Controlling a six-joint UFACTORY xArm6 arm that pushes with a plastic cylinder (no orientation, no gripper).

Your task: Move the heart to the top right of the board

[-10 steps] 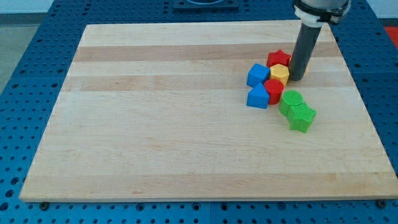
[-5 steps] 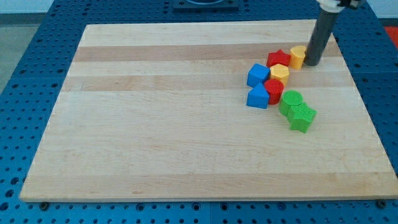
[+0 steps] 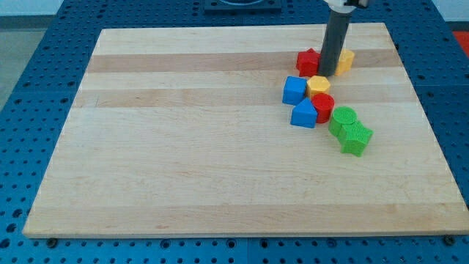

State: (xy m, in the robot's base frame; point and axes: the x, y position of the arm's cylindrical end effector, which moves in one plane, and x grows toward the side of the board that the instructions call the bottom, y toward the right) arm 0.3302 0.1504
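The small yellow block (image 3: 345,60), which looks like the heart, lies near the board's top right and is partly hidden by my rod. My tip (image 3: 327,74) is down just left of it, between it and the red star (image 3: 308,61). The tip is close to both; contact cannot be made out. Just below the tip are the yellow hexagon (image 3: 318,85) and the blue cube (image 3: 294,89).
Below the hexagon are a red cylinder (image 3: 323,107) and a second blue block (image 3: 304,114). A green cylinder (image 3: 343,117) and a green star-like block (image 3: 356,138) lie to their lower right. The wooden board (image 3: 183,147) rests on a blue pegboard table.
My tip has moved left, from the right of the yellow heart to its left side. The red star, yellow hexagon and blue cube have shifted left. The heart has moved slightly up and left.
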